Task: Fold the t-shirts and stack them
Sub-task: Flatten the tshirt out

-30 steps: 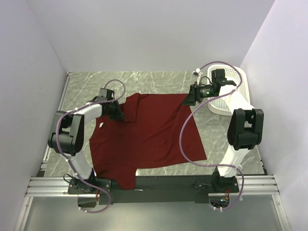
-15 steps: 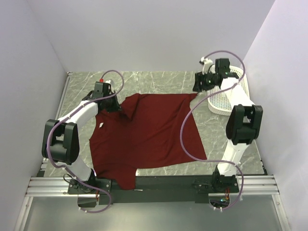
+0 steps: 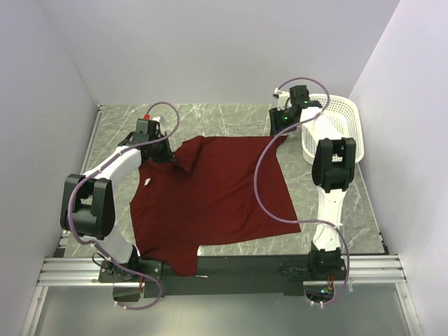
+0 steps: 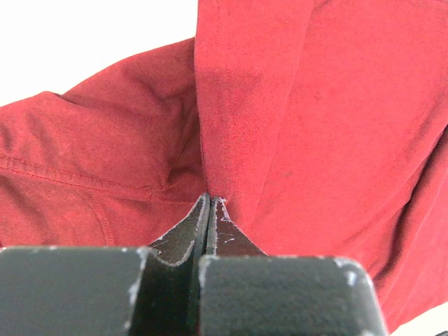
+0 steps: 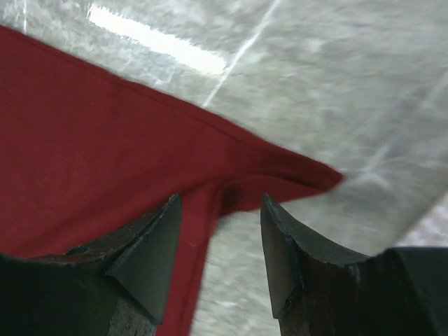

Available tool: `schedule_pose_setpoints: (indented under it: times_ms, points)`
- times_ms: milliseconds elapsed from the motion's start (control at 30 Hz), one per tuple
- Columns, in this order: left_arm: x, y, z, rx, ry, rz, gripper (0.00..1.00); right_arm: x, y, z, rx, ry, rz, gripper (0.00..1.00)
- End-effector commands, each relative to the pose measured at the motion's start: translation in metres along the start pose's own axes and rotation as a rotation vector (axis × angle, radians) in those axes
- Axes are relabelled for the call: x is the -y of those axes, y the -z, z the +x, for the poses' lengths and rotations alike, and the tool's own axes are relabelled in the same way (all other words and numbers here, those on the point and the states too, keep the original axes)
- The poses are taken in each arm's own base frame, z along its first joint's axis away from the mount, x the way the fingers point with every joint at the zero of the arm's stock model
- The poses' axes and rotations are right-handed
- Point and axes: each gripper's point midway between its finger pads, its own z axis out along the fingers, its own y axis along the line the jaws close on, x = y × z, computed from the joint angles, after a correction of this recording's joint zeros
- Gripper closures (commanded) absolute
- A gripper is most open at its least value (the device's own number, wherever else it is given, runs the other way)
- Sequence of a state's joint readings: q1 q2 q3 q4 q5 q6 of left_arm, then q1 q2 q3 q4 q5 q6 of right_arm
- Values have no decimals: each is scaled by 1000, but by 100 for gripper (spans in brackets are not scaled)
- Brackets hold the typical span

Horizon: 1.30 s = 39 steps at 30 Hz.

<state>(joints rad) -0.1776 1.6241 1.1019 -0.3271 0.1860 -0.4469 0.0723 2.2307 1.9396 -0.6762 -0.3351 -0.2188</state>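
STEP: we flatten the t-shirt [image 3: 217, 189] before the first fold | SHIRT: spread on the table [image 3: 231, 115], neck toward 9 o'clock | LEFT: left gripper [image 4: 210, 204] clenched on a fabric ridge at the shirt's 10 o'clock | RIGHT: right gripper [image 5: 220, 204] released, straddling the 1 o'clock corner | METHOD: we close the right on that corner, then draw both apart evenly, low.

No text, brand, number or sign can be read in any view. A small white patch [image 3: 148, 182] sits on the left edge of the red t-shirt [image 3: 217, 196], near its neck opening, and is too small to make out.
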Motion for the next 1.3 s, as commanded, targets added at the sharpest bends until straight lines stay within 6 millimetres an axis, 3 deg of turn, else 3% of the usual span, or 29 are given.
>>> schedule_pose_setpoints:
  times_ms: [0,267,667,767,800,900,1033,1133,1267]
  points:
    - [11,17,-19,62,-31,43,100,-14,-1,-10,-3,-26,38,44]
    - [11,17,-19,62,-27,49,100,-7,-14,6,-52,-73,116,44]
    - [10,15,-17,58,-23,46,100,-11,-30,23,-112,-95,103,56]
    - [10,16,-17,60,-23,46,100,-13,-27,22,-103,-90,91,66]
    - [10,16,-17,60,-23,46,100,-16,-26,22,-99,-82,76,76]
    - [9,16,-18,61,-25,43,100,-30,-11,21,-68,-36,14,91]
    - [10,18,-19,64,-25,48,100,-56,22,27,13,85,-98,96]
    - [10,18,-20,67,-26,50,100,-80,50,52,48,208,-193,97]
    - [11,20,-21,70,-28,55,100,-109,74,110,-26,370,-345,96]
